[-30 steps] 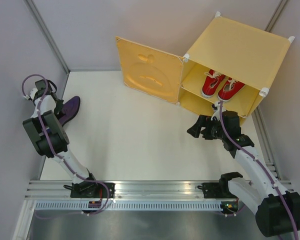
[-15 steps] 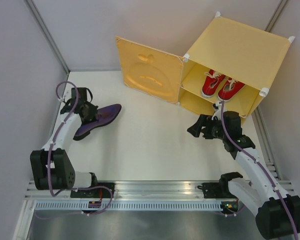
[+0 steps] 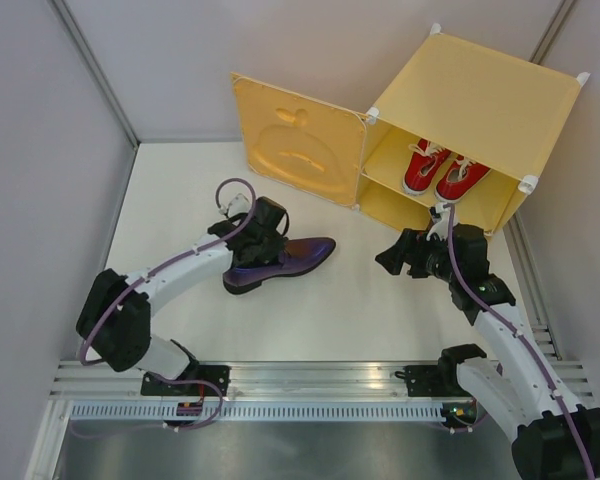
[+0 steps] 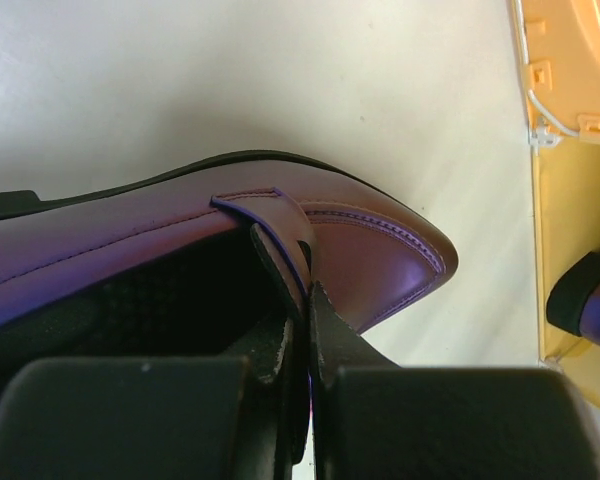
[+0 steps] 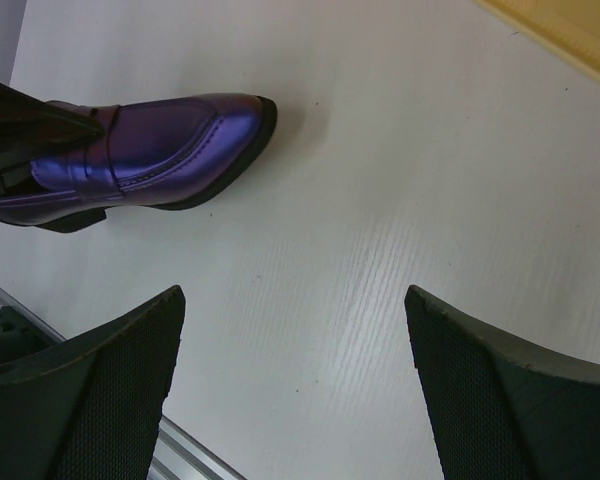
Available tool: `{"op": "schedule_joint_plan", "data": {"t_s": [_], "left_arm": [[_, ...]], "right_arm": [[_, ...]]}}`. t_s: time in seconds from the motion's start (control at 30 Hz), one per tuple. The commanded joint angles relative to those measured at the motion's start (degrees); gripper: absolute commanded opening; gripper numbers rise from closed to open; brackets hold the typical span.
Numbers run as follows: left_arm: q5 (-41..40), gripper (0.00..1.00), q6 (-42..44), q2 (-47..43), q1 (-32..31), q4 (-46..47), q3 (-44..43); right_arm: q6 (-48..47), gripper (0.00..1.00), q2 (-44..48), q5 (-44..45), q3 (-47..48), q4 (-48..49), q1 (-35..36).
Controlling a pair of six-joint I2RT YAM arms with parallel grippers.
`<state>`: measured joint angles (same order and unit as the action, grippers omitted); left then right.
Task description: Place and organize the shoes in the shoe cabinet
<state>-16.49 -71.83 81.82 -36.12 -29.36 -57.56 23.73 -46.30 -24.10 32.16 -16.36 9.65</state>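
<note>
Left gripper (image 3: 265, 236): pinched tight on the purple shoe (image 3: 292, 258).
Purple shoe: middle of the table (image 3: 180, 180), toe toward the cabinet (image 3: 480, 90).
Right gripper (image 3: 395, 255): fingers wide apart, holding nothing.
Red shoes (image 3: 440, 170): on the cabinet's shelf.

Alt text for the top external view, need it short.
The left gripper is shut on a purple loafer at mid-table, toe pointing toward the open yellow shoe cabinet. Two red sneakers sit on its inner shelf; the right gripper hangs open in front of it.

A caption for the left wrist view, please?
Left claw pinches the purple loafer at its strap, near the yellow cabinet.
</note>
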Motion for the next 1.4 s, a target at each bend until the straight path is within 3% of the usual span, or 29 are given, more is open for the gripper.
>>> {"op": "schedule_joint_plan", "data": {"t_s": [0.0,0.2,0.37,0.5,0.67,0.7,0.87,1.1,1.27,1.37], "left_arm": [[-7.9,0.02,-9.9,4.9,-4.3,4.6,-6.5],[-15.8,0.03,-16.9,12.7,-8.7,5.3,-14.1],[-12.6,0.15,-14.4,19.9,-8.8,5.5,-19.8],[-7.1,0.36,-10.9,21.7,-8.8,7.0,-19.0],[-2.7,0.56,-6.5,18.6,-9.1,8.9,-16.1],[-1.5,0.67,-4.7,17.3,-9.1,9.2,-14.9],[-0.6,0.95,4.8,9.2,-9.0,9.3,-12.5],[2.8,1.00,22.7,-0.3,-4.2,3.0,-14.9],[13.1,0.99,30.0,-4.6,10.2,-3.3,-14.5],[14.2,0.99,33.9,-7.0,17.8,-5.7,-13.6]], "right_arm": [[-0.6,0.93,1.0,0.2,0.0,0.8,0.4],[-0.8,0.93,1.6,0.6,-0.6,0.2,0.4],[-1.0,0.93,1.9,1.4,-0.6,-0.4,0.4],[-1.1,0.93,1.7,1.9,-0.5,-0.5,0.4],[-1.0,0.93,0.7,2.1,-0.2,-0.7,0.4],[-1.0,0.93,0.6,2.2,0.3,-0.8,0.4],[-1.0,0.93,0.5,4.1,1.8,-1.2,1.4],[0.0,0.92,-4.2,10.6,6.4,-0.8,8.6],[1.8,0.91,-10.8,17.2,10.7,1.1,18.3],[2.0,0.90,-15.8,20.5,15.0,1.4,23.1]]}}
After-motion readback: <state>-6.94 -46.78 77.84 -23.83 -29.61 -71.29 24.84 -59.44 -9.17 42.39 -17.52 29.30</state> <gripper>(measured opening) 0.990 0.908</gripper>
